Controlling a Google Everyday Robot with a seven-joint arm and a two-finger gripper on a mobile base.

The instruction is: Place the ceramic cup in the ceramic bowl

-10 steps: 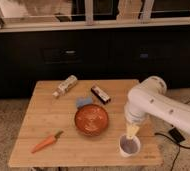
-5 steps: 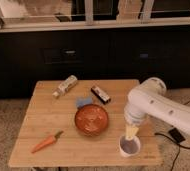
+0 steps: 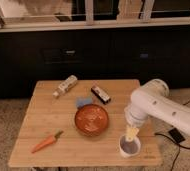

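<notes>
White ceramic cup (image 3: 129,146), dark inside, upright, at the front right of the worktop (image 3: 43,120). Reddish-brown glossy ceramic bowl (image 3: 91,120), upright, mid-worktop, near the cup's left and slightly behind it, not touching. Gripper (image 3: 132,133) points down just above the cup's rim.

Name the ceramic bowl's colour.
The bowl is reddish-brown, camera view; pincer is at the cup.
</notes>
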